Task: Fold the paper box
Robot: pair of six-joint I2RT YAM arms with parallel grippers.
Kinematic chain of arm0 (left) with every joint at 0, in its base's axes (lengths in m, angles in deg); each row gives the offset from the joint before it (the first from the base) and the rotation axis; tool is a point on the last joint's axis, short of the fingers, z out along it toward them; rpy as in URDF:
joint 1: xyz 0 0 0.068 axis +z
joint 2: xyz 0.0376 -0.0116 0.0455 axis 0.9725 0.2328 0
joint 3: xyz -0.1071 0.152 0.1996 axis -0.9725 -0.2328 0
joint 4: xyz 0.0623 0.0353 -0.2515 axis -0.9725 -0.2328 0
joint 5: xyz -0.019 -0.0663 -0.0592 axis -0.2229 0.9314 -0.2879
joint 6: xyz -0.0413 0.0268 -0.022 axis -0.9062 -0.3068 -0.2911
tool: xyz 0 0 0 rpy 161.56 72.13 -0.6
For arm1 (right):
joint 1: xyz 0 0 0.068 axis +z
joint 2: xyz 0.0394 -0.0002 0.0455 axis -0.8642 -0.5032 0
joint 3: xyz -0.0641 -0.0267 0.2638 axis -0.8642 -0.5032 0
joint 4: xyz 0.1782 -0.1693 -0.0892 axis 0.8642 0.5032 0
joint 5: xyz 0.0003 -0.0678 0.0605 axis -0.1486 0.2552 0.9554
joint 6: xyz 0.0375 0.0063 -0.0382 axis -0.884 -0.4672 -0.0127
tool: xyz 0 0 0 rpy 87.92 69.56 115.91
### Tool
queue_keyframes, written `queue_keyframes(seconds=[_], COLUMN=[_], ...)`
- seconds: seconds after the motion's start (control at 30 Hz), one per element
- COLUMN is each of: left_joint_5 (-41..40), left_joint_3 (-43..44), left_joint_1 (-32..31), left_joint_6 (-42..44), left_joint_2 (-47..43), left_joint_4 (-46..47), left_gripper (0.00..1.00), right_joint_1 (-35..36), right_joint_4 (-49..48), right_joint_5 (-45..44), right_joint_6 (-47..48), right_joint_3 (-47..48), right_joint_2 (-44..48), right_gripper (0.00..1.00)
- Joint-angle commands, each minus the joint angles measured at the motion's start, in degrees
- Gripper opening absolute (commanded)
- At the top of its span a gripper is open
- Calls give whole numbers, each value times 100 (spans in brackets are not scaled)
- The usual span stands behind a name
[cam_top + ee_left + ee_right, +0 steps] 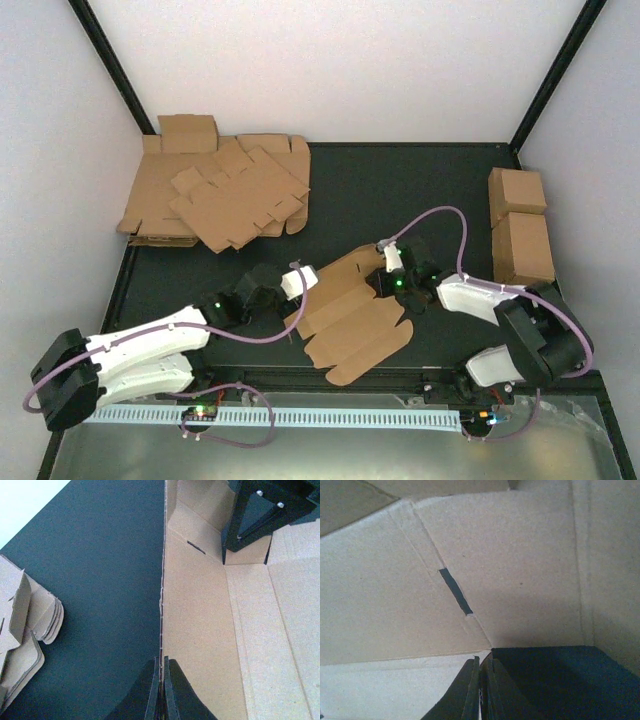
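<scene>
The plain brown die-cut cardboard paper box [350, 320] lies opened out on the black table [420, 190], near the middle, between the two arms. The left gripper [161, 666] is clenched on the box's left edge. The right gripper [481, 661] pinches a flap at its far right corner. A heap of brown cardboard sheets [220, 195] lies at the far left, and two blocky brown cardboard cuboids [520, 225] stand at the right.

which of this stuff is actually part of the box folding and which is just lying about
In the job:
- paper box, spread out between the arms
- left pincer, clamped on one edge of it
- right pincer, pinched on another edge

Lying about:
- heap of cardboard sheets, far left corner
- two cardboard cuboids, right side
</scene>
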Motion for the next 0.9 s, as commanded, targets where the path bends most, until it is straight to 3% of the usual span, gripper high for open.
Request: queue_keyframes(seconds=[0.0,0.17,0.3,0.57,0.7,0.87], left_joint_5=[80,144,108,-398,-698,-1234], left_joint_3=[280,243,295,634,677,670], left_joint_1=[5,-108,-128,-165,-281,-563], left_joint_6=[184,372,554,954,1119,1242], left_joint_2=[205,288,401,1207,1560,1705], left_joint_4=[200,286,486,640,649,648], left_gripper=[2,1,2,2,2,2], right_joint_1=[68,63,63,63,63,63], right_joint_4=[65,-84,-755,-873,-1265,-1970], right_joint_5=[-84,-286,-582,-1065,-1163,-1186], right_joint_6=[96,7,-3,316,286,183], right_joint_3=[258,172,85,705,606,66], right_joint_2=[-149,14,108,-521,-784,-538], right_gripper=[8,3,2,2,4,13])
